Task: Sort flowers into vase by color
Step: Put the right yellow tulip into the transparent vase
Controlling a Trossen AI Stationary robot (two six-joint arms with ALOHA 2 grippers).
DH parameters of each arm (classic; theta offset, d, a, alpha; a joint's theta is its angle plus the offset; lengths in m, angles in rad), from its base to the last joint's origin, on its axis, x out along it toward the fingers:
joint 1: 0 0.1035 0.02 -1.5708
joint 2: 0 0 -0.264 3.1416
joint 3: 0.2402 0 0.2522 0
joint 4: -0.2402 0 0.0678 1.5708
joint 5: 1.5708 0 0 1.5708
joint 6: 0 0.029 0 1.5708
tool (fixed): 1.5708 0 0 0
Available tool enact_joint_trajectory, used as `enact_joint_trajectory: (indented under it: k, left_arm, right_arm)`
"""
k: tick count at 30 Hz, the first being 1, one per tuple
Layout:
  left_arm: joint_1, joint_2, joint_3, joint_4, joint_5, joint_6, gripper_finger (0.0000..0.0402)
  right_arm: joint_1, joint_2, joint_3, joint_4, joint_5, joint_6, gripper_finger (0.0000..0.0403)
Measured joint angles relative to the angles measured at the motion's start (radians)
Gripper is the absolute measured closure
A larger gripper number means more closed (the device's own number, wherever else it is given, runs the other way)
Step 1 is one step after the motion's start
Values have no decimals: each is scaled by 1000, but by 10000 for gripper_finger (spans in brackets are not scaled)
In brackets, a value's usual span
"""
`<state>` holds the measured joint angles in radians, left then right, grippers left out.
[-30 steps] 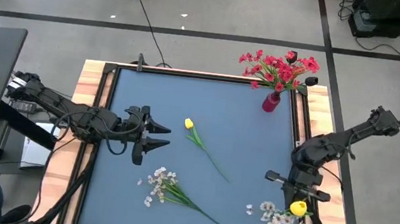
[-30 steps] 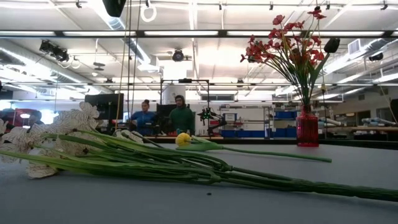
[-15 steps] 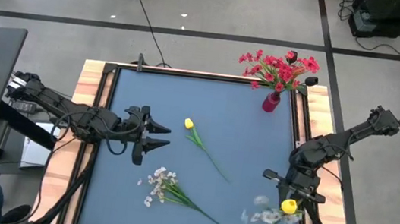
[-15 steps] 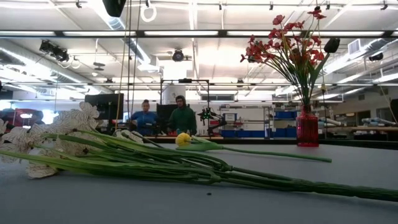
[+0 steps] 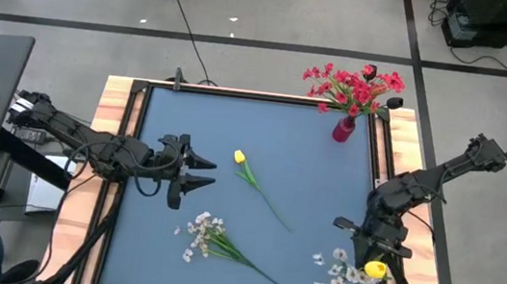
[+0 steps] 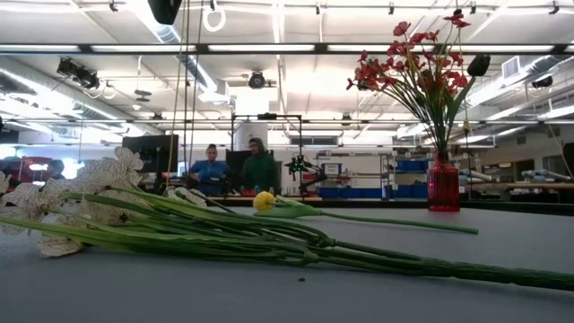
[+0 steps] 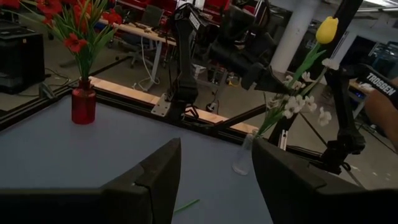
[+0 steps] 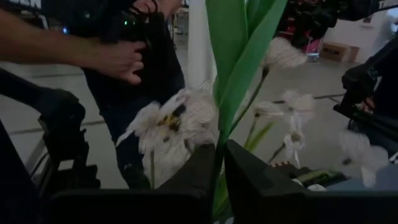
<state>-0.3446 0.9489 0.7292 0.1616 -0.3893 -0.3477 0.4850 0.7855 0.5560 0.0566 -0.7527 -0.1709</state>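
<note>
Two arms are working over the counter (image 5: 307, 183), and the red vase (image 5: 343, 129) at its far right corner is the landmark for everything. Red flowers (image 5: 355, 87) are already standing in that vase, probably because red goes there.

Well away from the vase, by the counter's near right edge, the right gripper (image 5: 375, 244) is clenching its jaws on a green stem. It has a yellow tulip (image 5: 376, 269) at its fingers, and some white blossoms (image 5: 342, 272) are standing in a clear vase below. That edge is close, so a dropped flower could fall off.

Across the counter from the vase, the left gripper (image 5: 199, 174) is waiting with its jaws spread and holding nothing.

Between them, another tulip (image 5: 240, 158) and a white spray (image 5: 203, 233) are lying flat, with lots of bare room around them.
</note>
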Motion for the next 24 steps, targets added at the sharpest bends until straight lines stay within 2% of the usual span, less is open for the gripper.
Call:
enact_joint_trajectory:
  k: [7,19,24]
  left_arm:
    - [0,0,0,-1,0,0,198]
    - [0,0,0,-1,0,0,198]
    - [0,0,0,-1,0,0,198]
  right_arm:
    - [20,1,0,-5,3,-16,340]
    - [62,1,0,-41,16,-77,270]
    - [63,-1,0,-47,-58,-42,260]
